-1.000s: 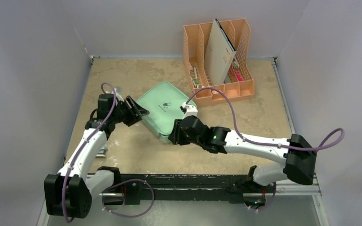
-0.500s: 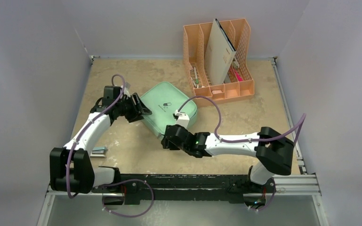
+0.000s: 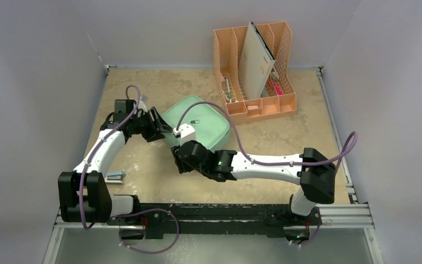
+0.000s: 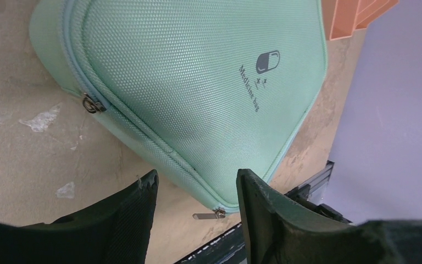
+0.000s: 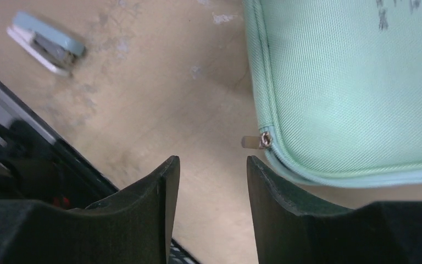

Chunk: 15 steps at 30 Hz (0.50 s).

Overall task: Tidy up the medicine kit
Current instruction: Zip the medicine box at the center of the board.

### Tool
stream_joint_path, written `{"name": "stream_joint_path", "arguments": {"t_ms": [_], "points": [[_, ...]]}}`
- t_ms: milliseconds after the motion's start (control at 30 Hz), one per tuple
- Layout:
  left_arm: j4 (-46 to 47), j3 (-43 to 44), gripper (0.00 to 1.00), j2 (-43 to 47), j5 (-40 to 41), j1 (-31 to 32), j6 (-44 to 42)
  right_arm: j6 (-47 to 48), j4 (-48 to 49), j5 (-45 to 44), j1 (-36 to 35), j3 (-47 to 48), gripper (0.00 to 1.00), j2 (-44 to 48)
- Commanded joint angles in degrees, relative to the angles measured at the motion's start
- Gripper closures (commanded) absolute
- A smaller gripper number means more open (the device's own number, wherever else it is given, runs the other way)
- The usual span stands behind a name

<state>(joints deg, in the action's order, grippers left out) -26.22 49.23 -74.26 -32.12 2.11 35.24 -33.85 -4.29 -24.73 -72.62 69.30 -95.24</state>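
likely step: unzip mint-green fabric medicine kit (image 3: 200, 124) | right gripper (image 5: 210, 163) spread: centre on small metal zipper pull (image 5: 253, 142), pinch squarely | left gripper (image 4: 196, 174) spread: brace kit

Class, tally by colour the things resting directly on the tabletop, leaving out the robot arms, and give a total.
Mint green: 1, the medicine kit
Peach-orange: 1, the file organizer
Pale blue: 1, the small stapler
Total: 3
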Motion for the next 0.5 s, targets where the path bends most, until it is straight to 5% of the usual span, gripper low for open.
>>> {"name": "stream_joint_path", "arguments": {"t_ms": [0,233,467], "points": [[1.09,2.68,0.47,0.09,-8.6,-5.49,-1.11,26.82,1.09,6.41,-0.1,-0.22,0.49,2.25],[1.54,3.91,0.47,-1.47,-11.07,-7.76,-1.51,68.38,3.7,20.96,0.13,-6.48,0.49,5.58],[2.94,3.59,0.47,-3.84,-12.01,-7.82,-1.41,85.14,-2.97,33.98,3.26,-4.85,0.44,4.64]]}}
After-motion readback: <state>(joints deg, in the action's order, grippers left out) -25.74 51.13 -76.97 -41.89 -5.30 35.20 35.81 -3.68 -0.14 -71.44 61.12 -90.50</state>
